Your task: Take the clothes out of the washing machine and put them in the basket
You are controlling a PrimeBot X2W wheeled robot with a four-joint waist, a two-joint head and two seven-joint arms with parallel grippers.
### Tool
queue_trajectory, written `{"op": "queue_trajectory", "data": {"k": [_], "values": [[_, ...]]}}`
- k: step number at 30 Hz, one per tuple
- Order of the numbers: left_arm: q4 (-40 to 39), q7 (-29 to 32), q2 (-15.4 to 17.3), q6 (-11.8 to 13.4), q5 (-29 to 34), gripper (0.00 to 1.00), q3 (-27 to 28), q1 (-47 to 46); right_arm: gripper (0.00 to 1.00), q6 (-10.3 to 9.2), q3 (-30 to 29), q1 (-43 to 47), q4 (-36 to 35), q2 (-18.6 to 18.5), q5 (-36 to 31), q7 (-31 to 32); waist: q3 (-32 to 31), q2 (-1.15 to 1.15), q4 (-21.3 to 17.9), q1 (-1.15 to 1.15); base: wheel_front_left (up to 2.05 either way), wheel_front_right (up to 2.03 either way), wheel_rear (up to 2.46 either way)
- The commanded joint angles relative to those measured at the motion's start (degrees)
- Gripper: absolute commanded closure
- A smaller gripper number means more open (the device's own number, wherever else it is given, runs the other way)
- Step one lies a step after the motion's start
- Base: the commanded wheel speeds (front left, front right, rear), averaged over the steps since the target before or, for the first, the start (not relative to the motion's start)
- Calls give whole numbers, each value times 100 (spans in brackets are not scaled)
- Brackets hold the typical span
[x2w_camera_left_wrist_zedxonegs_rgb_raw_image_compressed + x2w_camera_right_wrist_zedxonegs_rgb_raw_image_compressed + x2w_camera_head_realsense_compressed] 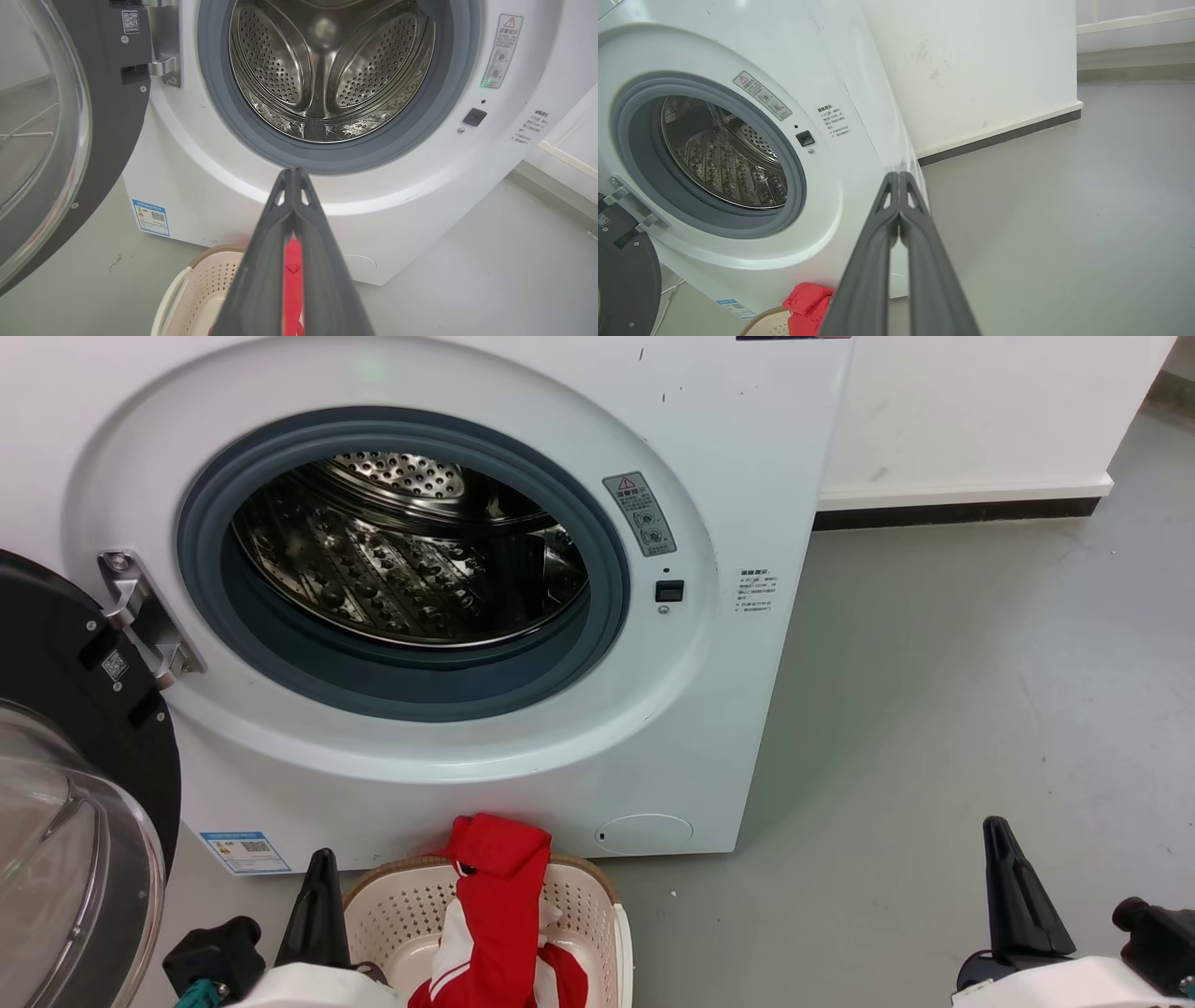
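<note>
The white washing machine [728,523] stands with its dark-framed glass door [84,821] swung open to the left. Its steel drum [401,569] holds no fabric that I can see. In front of it sits the cream basket [392,905]. The red and white clothes [495,896] lie in the basket and drape over its far rim. My left gripper [324,863] is shut just left of the basket, apart from the clothes. In the left wrist view its shut fingers [293,175] point at the porthole, above the basket [205,284] and clothes [292,275]. My right gripper [996,831] is shut over bare floor, far right.
Grey floor [934,709] stretches to the right of the machine up to a white wall with a dark skirting [952,513]. The open door juts out on the left, close to my left arm. In the right wrist view the shut fingers [899,176] point past the machine's right corner.
</note>
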Motion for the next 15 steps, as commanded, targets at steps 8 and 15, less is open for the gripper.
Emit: {"op": "queue_trajectory", "data": {"k": [8, 15], "values": [[-2, 217, 9, -111, -993, 100, 84, -278, 100, -1, 6, -307, 58, -83, 1016, 188, 2, 0, 20, 0, 0, 0, 0], [54, 375, 10, -177, -1652, 100, 132, -357, 100, -1, 1, -401, 145, -107, 1680, 327, 4, 0, 37, 0, 0, 0, 0]]}}
